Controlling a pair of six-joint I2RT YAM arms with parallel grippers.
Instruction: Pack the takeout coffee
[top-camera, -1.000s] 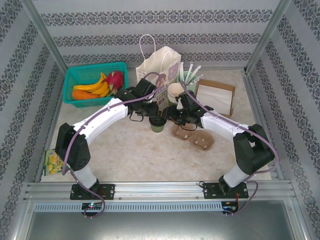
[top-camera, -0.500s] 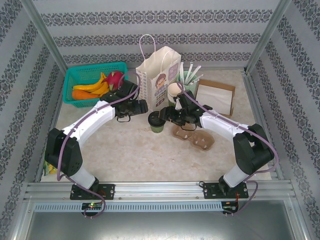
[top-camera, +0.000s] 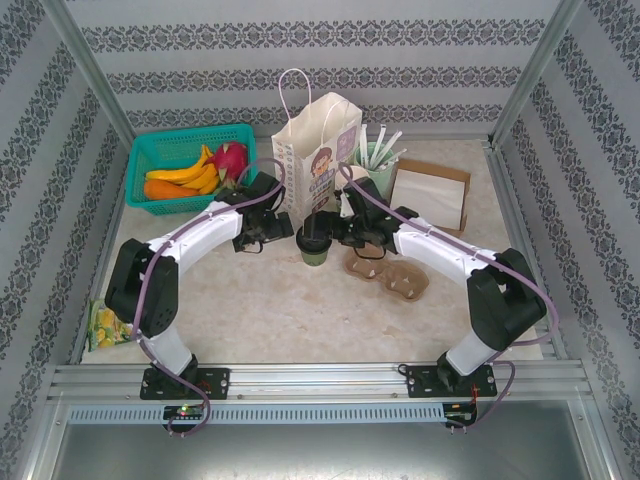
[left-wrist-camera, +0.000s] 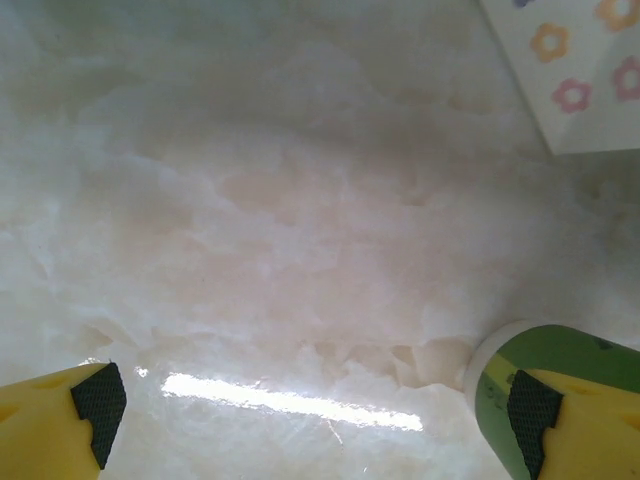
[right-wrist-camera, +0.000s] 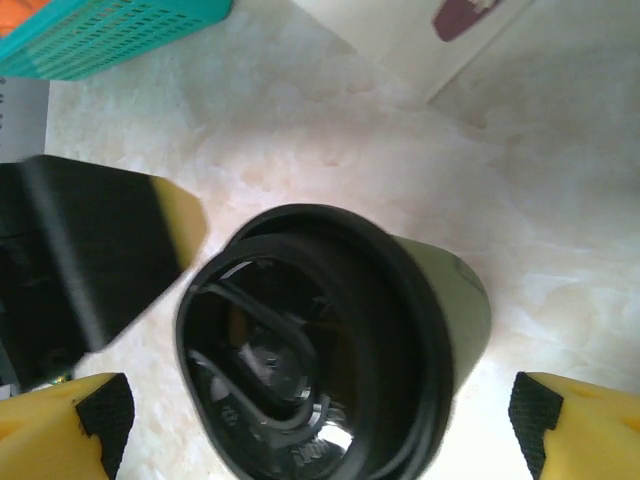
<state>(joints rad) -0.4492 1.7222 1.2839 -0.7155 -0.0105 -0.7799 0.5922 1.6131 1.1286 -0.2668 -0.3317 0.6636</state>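
While the takeout coffee (top-camera: 314, 244) is standing upright on the worktop (top-camera: 270, 300) just in front of the paper bag (top-camera: 318, 140) — black lid (right-wrist-camera: 300, 350) facing up, long axis running vertical — the right fingers (right-wrist-camera: 95, 412) are straddling it, released and gripping nothing, and the left fingers (left-wrist-camera: 565, 430) are hanging spread wide just beside its wall. Any sideways drift is risking a knock that tips it; clamping on the lid is risking popping it off.
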